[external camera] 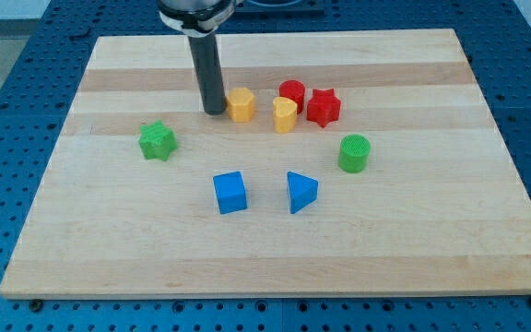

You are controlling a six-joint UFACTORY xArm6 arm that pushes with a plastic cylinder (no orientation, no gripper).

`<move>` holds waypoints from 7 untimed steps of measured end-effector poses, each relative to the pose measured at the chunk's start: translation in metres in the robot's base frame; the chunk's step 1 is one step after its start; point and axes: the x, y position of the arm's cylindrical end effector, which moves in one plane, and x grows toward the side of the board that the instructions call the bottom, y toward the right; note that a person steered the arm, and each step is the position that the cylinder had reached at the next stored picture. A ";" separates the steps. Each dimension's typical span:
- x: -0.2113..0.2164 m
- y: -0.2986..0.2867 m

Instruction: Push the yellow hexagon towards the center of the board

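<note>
Camera view: my tip, a bare rod with no hand, touches the yellow hexagon from the view's left, mid-push; next, steer it toward the view's bottom, to the tabletop centre.

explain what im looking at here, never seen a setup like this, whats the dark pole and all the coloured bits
This is one camera looking down at a wooden board. The dark pole is the end of a robot arm; it has no claw and holds nothing, it only pushes. My tip rests on the board just to the view's left of the yellow hexagon, close enough to be pushing it. To the view's right sit another yellow block, a red cylinder and a red star. Lower down are a green star, a green cylinder, a blue cube and a blue triangular block.
</note>
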 end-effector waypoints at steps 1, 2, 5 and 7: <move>-0.015 0.011; -0.016 0.011; 0.022 -0.001; 0.008 0.005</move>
